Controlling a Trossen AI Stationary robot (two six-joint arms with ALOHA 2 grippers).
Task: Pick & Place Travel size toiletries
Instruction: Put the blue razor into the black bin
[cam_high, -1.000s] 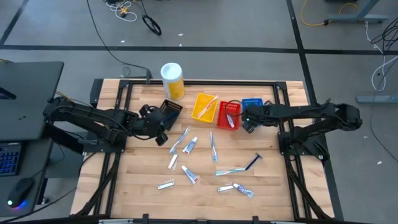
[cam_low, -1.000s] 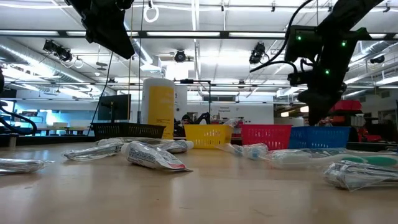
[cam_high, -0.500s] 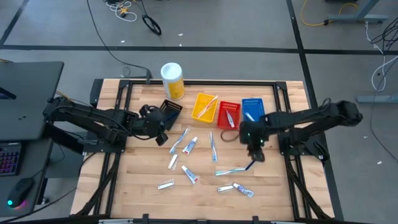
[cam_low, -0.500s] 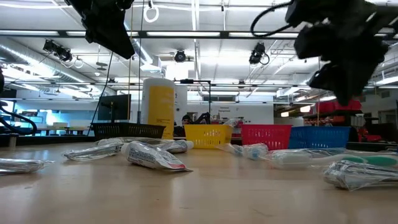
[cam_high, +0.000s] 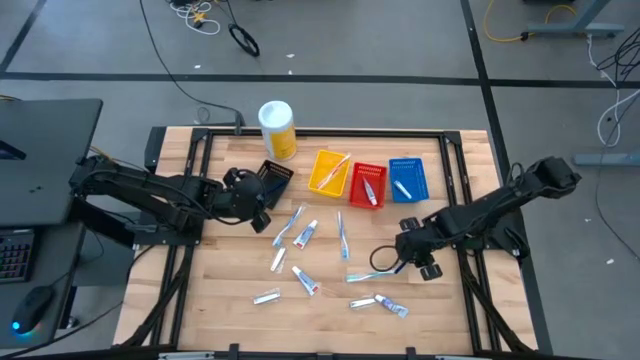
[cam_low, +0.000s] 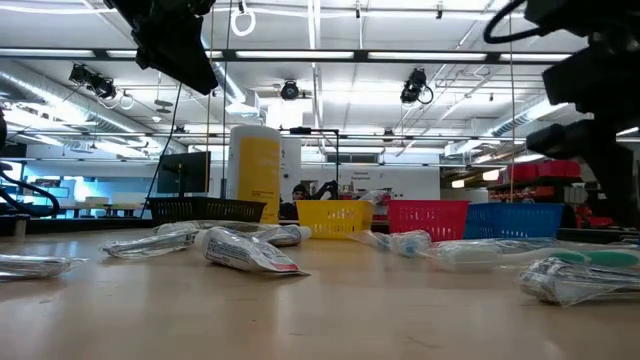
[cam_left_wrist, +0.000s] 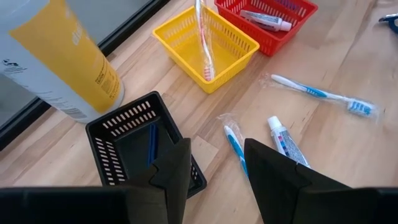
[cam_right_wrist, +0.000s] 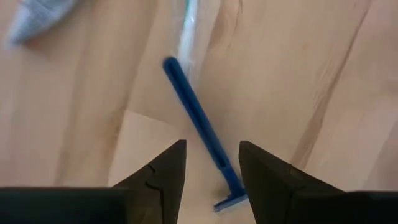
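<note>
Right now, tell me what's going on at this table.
The robot is sorting travel toiletries into small trays. The right gripper hangs open just above a dark blue razor on the wood, lined up to grab it. The left gripper, also open and empty, waits beside the black tray. The yellow tray, red tray and blue tray each hold an item; tubes and toothbrushes lie loose on the table.

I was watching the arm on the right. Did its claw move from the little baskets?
Yes. The right gripper left the blue tray and came forward to hang open over the blue razor. The left gripper stayed by the black tray.
</note>
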